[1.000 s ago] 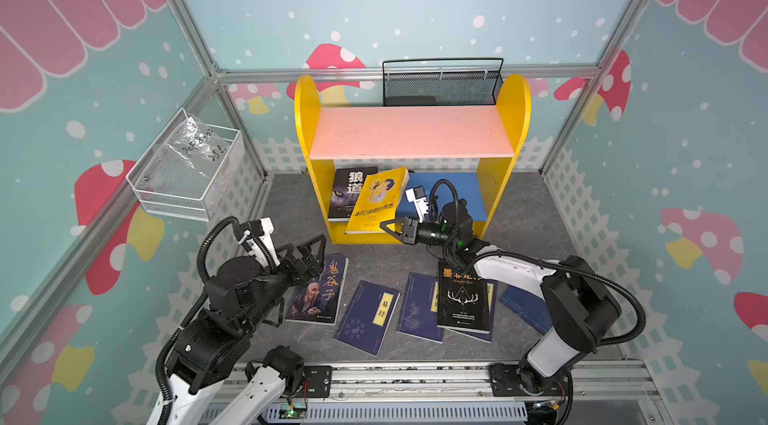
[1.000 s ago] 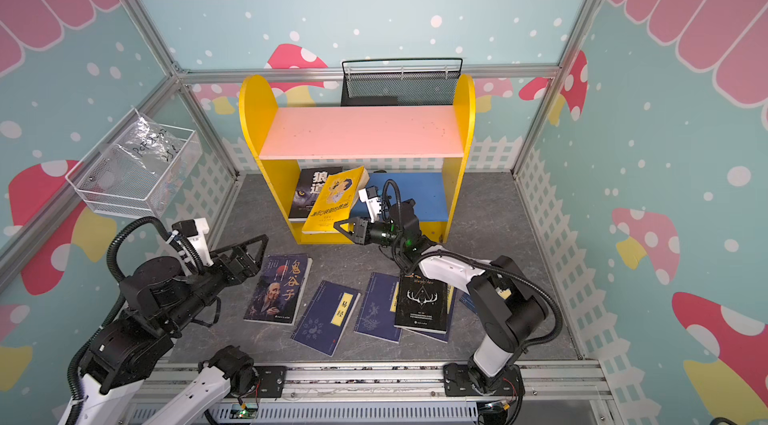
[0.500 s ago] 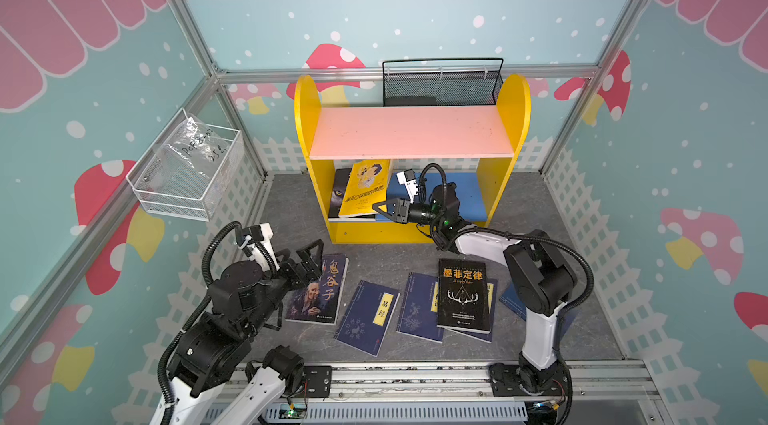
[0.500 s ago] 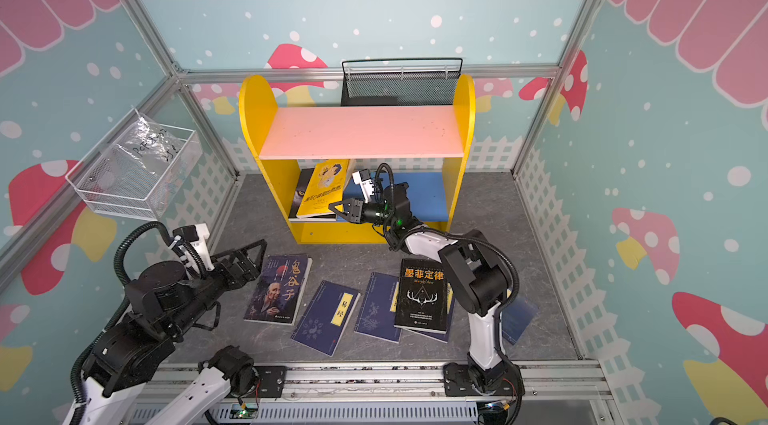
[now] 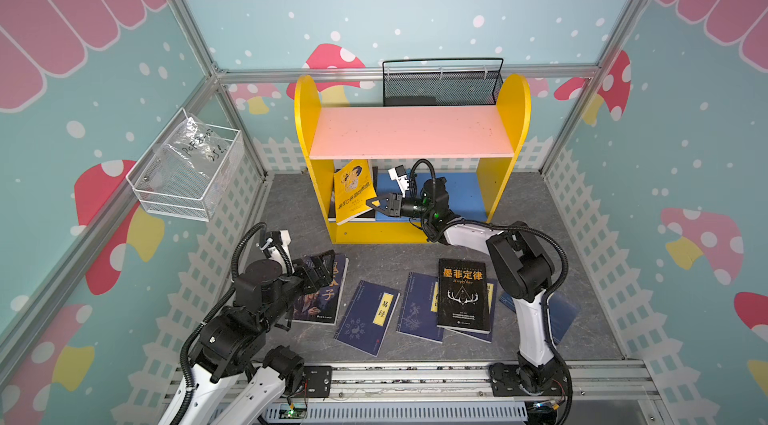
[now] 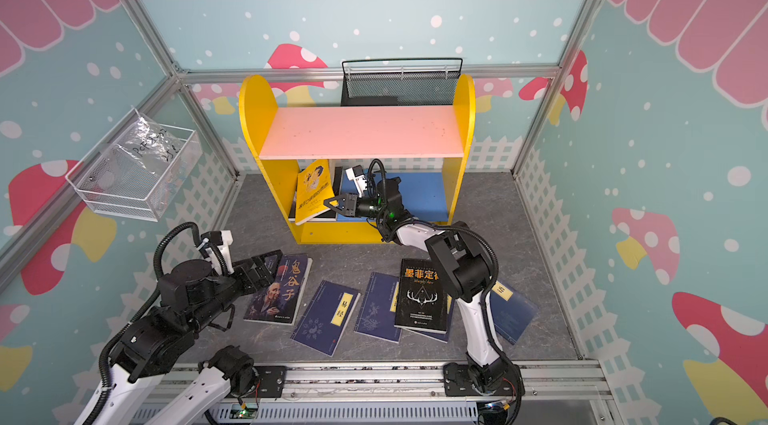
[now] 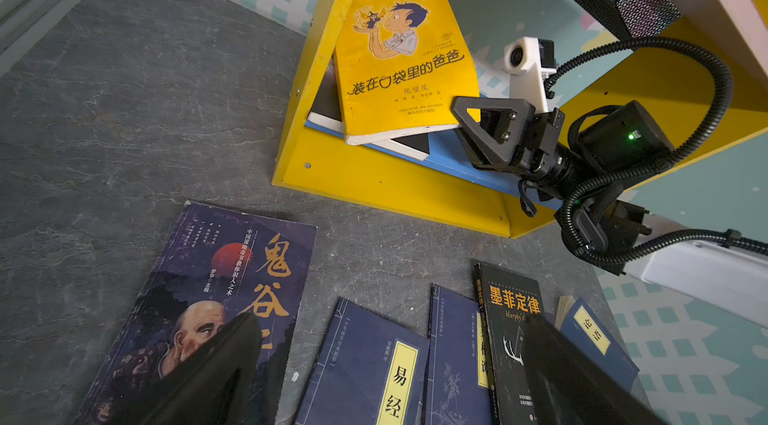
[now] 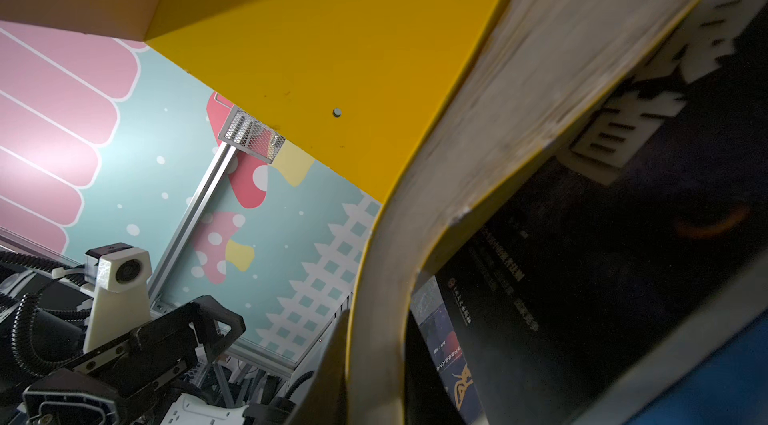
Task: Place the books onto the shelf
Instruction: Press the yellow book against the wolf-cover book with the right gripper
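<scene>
At the shelf (image 5: 306, 119), my right end effector (image 5: 372, 206) clenches the yellow book (image 5: 351, 190), tilted over a black book (image 7: 411, 144); my left end effector (image 5: 326, 267) hangs released.

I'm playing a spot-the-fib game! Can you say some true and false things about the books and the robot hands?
1. The right gripper grips the yellow book inside the shelf. True.
2. The pink upper board holds three books. False: nothing lies on it.
3. The left gripper is open over the red-moon book. True.
4. The black antler book stands upright. False: it lies flat on navy books.
</scene>
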`<control>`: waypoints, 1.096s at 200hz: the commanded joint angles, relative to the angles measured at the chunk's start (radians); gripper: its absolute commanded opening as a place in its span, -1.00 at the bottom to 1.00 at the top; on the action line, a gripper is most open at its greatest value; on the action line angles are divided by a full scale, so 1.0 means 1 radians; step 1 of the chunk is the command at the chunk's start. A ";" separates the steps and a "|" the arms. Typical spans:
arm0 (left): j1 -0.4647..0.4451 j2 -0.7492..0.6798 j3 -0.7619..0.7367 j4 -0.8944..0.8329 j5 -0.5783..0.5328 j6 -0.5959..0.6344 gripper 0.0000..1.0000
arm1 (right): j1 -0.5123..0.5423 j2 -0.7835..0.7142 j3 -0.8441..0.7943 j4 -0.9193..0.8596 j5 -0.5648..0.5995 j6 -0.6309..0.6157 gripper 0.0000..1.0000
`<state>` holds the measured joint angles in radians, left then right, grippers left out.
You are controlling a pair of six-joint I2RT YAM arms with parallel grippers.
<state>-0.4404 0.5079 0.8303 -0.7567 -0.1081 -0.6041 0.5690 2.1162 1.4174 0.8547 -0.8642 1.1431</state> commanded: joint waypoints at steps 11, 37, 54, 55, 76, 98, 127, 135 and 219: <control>0.005 -0.002 -0.017 0.032 0.004 -0.040 0.99 | -0.002 0.019 0.029 0.146 0.052 0.075 -0.70; 0.005 -0.008 -0.019 0.033 -0.004 -0.044 0.99 | 0.001 0.027 0.004 0.173 0.119 0.118 -0.71; 0.005 -0.014 -0.020 0.030 -0.008 -0.046 0.99 | 0.007 0.033 -0.006 0.192 0.162 0.134 -0.72; 0.005 -0.015 -0.020 0.030 -0.008 -0.046 0.99 | 0.007 0.033 -0.006 0.193 0.165 0.135 -0.72; 0.005 -0.020 -0.025 0.032 -0.010 -0.046 0.99 | 0.019 0.051 0.030 0.154 0.162 0.132 -0.72; 0.005 -0.024 -0.026 0.028 -0.011 -0.043 0.99 | 0.035 0.062 0.053 0.113 0.169 0.118 -0.72; 0.005 -0.028 -0.030 0.026 -0.012 -0.042 0.99 | 0.054 0.071 0.065 0.082 0.189 0.106 -0.72; 0.005 -0.029 -0.032 0.026 -0.013 -0.042 0.99 | 0.058 0.073 0.065 0.084 0.195 0.107 -0.72; 0.005 -0.028 -0.036 0.024 -0.018 -0.037 0.99 | 0.080 0.061 0.044 0.062 0.211 0.114 -0.72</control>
<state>-0.4404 0.4862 0.8028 -0.7349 -0.1089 -0.6323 0.6281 2.1780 1.4471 0.8932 -0.6365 1.2503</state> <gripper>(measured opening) 0.994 0.157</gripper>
